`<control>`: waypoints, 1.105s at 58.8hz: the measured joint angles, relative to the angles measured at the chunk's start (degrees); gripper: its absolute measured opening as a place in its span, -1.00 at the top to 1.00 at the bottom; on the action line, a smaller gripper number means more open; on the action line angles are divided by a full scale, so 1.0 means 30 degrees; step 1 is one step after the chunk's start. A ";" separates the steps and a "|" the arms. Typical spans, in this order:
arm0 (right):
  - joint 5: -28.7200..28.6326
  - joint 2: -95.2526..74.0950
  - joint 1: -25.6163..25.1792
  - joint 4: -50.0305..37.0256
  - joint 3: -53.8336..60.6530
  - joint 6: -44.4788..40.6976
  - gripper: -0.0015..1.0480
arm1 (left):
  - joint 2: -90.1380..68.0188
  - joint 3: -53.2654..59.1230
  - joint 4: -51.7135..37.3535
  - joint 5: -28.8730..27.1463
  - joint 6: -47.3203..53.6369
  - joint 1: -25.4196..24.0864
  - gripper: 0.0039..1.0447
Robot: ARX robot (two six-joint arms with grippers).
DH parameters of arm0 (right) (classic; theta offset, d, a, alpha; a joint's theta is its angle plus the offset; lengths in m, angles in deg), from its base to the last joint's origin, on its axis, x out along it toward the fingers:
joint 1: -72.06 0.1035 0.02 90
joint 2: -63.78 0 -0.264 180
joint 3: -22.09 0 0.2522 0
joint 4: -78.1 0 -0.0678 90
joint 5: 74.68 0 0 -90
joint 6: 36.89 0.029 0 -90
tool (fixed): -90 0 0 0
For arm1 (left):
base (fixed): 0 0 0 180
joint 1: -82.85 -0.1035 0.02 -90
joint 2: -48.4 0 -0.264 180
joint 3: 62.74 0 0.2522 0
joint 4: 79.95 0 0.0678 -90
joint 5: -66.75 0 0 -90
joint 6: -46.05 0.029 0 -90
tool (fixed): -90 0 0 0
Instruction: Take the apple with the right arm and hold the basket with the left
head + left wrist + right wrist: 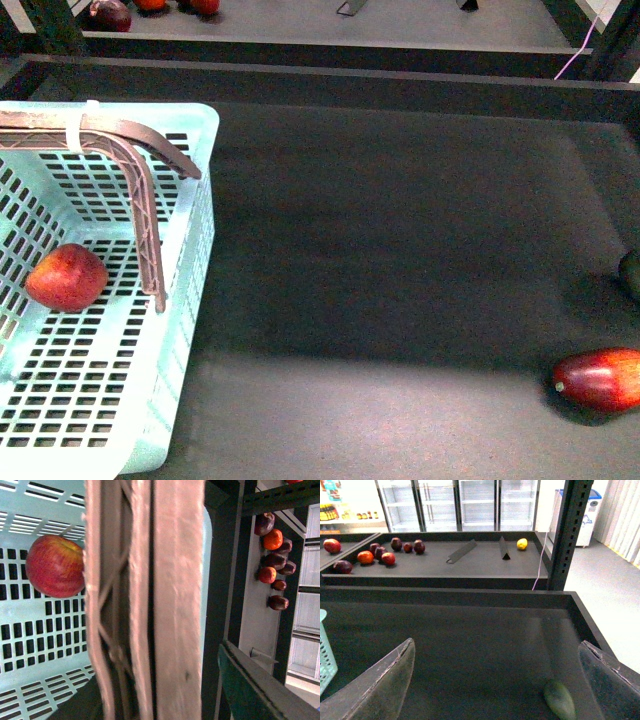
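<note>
The apple point(66, 277), red with yellow patches, lies on the floor of the pale mint basket point(196, 130) at the left of the dark table. The left wrist view shows the apple point(55, 565) beside the brownish-mauve handle point(165, 600), which fills that view at very close range. My left gripper is shut on the basket there, and its dark fingers show low in that view. In the right wrist view my right gripper point(497, 680) stands open over bare table, nothing between its fingers point(385, 685). A corner of the basket point(326, 655) shows far to one side.
A dark red elongated fruit point(600, 378) lies near the table's front right, with a dark green fruit point(632, 272) just behind it, also seen as the green fruit point(560, 700) near my right gripper. A raised edge point(320, 75) bounds the table. Behind it, a shelf holds several fruits point(370, 555).
</note>
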 joint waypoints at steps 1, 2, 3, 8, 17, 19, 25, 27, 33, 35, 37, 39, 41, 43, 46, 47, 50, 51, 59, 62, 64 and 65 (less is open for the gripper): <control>0.0000 0.0000 0.0000 0.0000 0.0000 0.0000 -0.83 | 0.0051 -0.0029 0.0138 0.0007 -0.0036 0.0015 -0.49; 0.0000 0.0000 0.0000 0.0007 0.0000 0.0000 -0.83 | 0.0153 -0.0066 0.0430 0.0007 -0.0131 0.0022 -0.56; 0.0000 0.0000 0.0000 0.0000 0.0000 0.0000 -0.83 | 0.0219 -0.0087 0.0576 0.0007 -0.0153 0.0029 -0.60; 0.0000 0.0000 0.0000 0.0000 0.0000 0.0000 -0.83 | 0.0882 -0.0087 0.1705 0.0073 -0.0568 0.0073 -0.86; 0.0000 0.0007 0.0000 0.0000 0.0000 0.0000 -0.83 | 0.2841 0.0015 0.3687 0.0306 -0.0954 0.0335 -0.87; 0.0000 0.0000 0.0000 0.0000 0.0000 0.0000 -0.83 | 0.3599 0.0204 0.4124 0.0328 -0.0984 0.0430 -0.87; 0.0000 0.0000 0.0000 0.0000 0.0000 0.0000 -0.83 | 0.5362 0.0291 0.5588 0.0175 -0.0911 0.0699 -0.87; 0.0000 0.0000 0.0000 0.0000 0.0000 0.0000 -0.83 | 0.5836 0.0277 0.5770 0.0007 -0.0765 0.0816 -0.87; -0.0007 0.0000 0.0000 0.0000 0.0000 0.0000 -0.83 | 0.7016 0.0007 0.6492 -0.0415 -0.0408 0.1362 -0.87; -0.0007 0.0007 0.0000 0.0000 0.0000 0.0000 -0.83 | 0.7096 -0.0051 0.6492 -0.0393 -0.0342 0.1472 -0.87; 0.0000 0.0000 0.0000 0.0000 0.0000 0.0000 -0.83 | 0.7096 -0.0051 0.6492 -0.0401 -0.0335 0.1494 -0.87; 0.0000 0.0007 0.0000 0.0000 0.0000 0.0000 -0.83 | 0.7096 0.0000 0.6324 -0.0226 0.0109 0.1486 -0.86; -0.0007 0.0000 0.0000 0.0000 0.0000 0.0000 -0.83 | 0.7366 0.1596 0.1829 0.2113 0.3694 0.1137 -0.71; 0.0007 0.0000 0.0000 0.0000 0.0000 0.0000 -0.83 | 0.7584 0.2856 -0.1362 0.3417 0.5974 0.0969 -0.61; 0.0007 0.0007 0.0000 0.0007 0.0000 0.0000 -0.83 | 0.8021 0.4954 -0.6025 0.4692 1.1154 0.0729 -0.43; 0.0007 0.0000 0.0000 0.0000 0.0000 0.0007 -0.83 | 0.8240 0.5712 -0.7526 0.4918 1.3202 0.0663 -0.37; -0.0015 0.0007 0.0000 0.0007 0.0000 0.0000 -0.83 | 0.8947 0.7409 -1.0914 0.5304 1.8928 0.0459 -0.16; -0.0015 0.0007 0.0000 0.0007 0.0000 0.0000 -0.83 | 0.9355 0.8022 -1.1985 0.5406 2.1478 0.0321 -0.06; -0.0007 0.0007 0.0000 0.0007 0.0000 0.0000 -0.83 | 1.1081 1.0010 -1.3114 0.5778 2.8443 -0.0189 0.42; -0.0015 0.0007 0.0000 0.0000 0.0000 0.0000 -0.83 | 1.1584 1.0790 -1.3114 0.5996 2.9419 -0.0321 0.63; -0.0015 0.0007 0.0000 0.0007 0.0000 0.0007 -0.83 | 1.1854 1.1125 -1.3114 0.6113 2.9776 -0.0386 0.74; -0.0015 0.0007 0.0000 0.0007 0.0000 0.0000 -0.83 | 1.2058 1.1344 -1.3114 0.6142 2.9988 -0.0437 0.80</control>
